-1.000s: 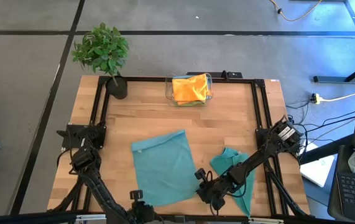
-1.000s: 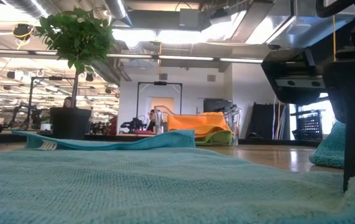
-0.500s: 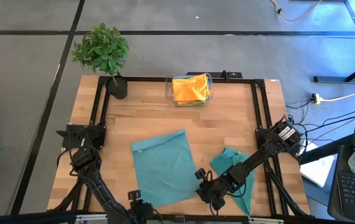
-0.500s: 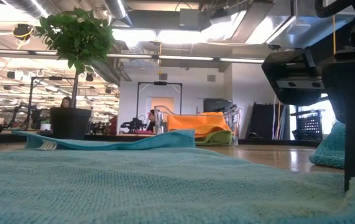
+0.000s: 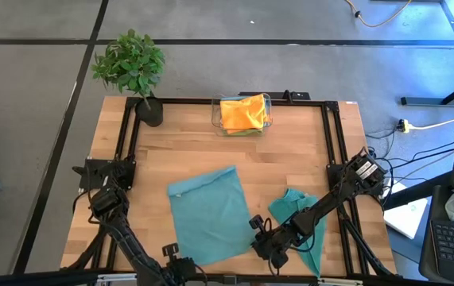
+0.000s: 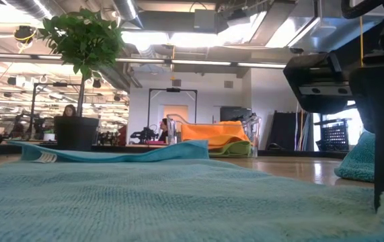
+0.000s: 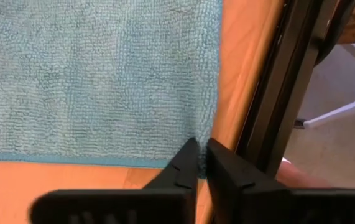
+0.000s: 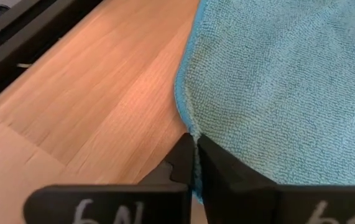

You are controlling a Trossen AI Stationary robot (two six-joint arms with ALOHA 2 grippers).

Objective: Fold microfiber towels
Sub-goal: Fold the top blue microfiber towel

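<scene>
A teal, square microfiber towel (image 5: 207, 214) with a fine looped pile lies spread flat on the wooden table (image 5: 179, 151) near its front edge, one far corner slightly lifted and showing a small white label. The left gripper (image 7: 201, 163) is pressed together on the towel's front-left corner, its dark fingers pinching the hemmed edge beside the black frame rail (image 7: 276, 99); the right gripper (image 8: 194, 154) is likewise pinched on the towel's front-right corner. By appearance no fold has yet been made in this towel, so the first fold is only being prepared. A second teal towel (image 5: 298, 218) lies crumpled near the table's front-right corner, still unfolded. At the back edge, a clear plastic bin (image 5: 242, 115) holds an orange cloth (image 5: 242, 111) over a lime green one (image 6: 235, 149), both loosely bunched. A potted green plant (image 5: 131, 67) stands at the back-left corner.
</scene>
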